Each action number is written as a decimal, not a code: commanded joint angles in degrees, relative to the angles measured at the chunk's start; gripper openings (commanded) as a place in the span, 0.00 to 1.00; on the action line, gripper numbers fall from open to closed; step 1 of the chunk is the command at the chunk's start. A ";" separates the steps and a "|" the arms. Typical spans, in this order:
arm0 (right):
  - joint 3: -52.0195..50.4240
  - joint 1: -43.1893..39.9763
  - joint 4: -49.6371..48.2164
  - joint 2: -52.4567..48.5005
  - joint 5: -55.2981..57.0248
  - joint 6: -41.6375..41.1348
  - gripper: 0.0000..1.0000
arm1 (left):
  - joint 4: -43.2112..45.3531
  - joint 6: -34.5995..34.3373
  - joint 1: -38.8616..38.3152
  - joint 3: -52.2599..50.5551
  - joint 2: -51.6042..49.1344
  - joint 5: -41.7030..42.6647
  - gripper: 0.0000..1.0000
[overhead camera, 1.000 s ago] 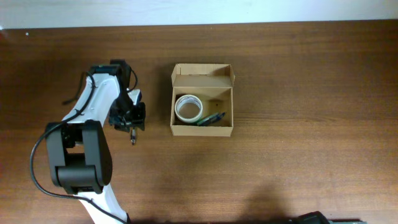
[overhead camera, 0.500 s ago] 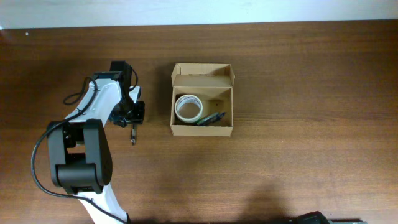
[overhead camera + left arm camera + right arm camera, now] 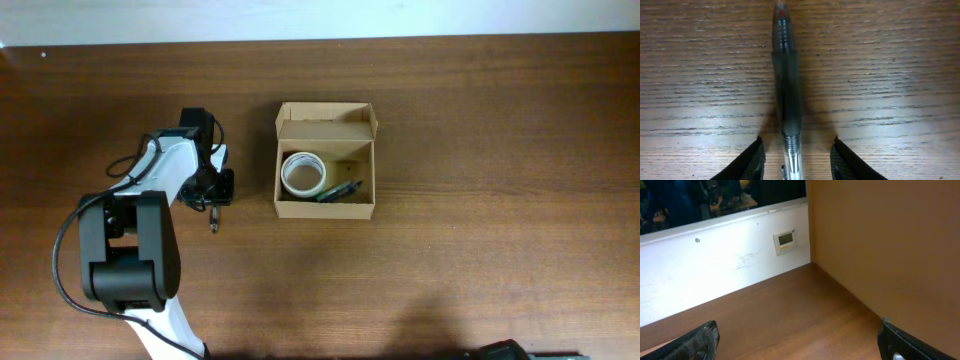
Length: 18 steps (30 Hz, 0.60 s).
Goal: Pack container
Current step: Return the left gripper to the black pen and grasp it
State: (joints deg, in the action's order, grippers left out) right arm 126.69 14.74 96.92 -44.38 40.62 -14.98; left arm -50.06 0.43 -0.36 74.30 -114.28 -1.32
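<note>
The container (image 3: 325, 208) is a small tan cardboard box with its flap lid open, at the table's middle. A white tape roll (image 3: 302, 173) and a dark pen (image 3: 340, 190) lie inside it. A second pen (image 3: 213, 218) lies on the table left of the box; in the left wrist view it (image 3: 786, 85) is dark with a silver end. My left gripper (image 3: 796, 152) is open, lowered over the pen's silver end, one finger on each side, not touching it. In the overhead view the left gripper (image 3: 213, 192) is left of the box. My right gripper (image 3: 800, 340) is open and empty.
The right wrist view shows a white wall with a small thermostat panel (image 3: 785, 241) and a tan panel (image 3: 890, 240) on the right. The right arm is barely in the overhead view, at the bottom edge (image 3: 500, 350).
My left gripper has moved down and settled over the pen's upper end. The pen, box and its contents have not moved.
</note>
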 commanded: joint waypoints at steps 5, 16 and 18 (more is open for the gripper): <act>-0.04 0.42 0.00 -0.15 0.48 -0.07 0.99 | 2.10 0.87 -0.07 -2.43 -0.15 -0.20 0.27; -0.04 0.42 -0.02 -0.15 0.48 -0.07 0.99 | 5.16 0.90 -0.07 -4.31 -0.15 -0.17 0.02; -0.04 0.42 -0.04 -0.15 0.48 -0.07 0.99 | 5.25 0.87 -0.09 -4.20 -0.09 -0.13 0.02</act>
State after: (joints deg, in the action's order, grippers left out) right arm 126.69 14.74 96.95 -44.38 40.62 -15.00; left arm -45.93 0.84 -0.32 71.83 -112.71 -2.61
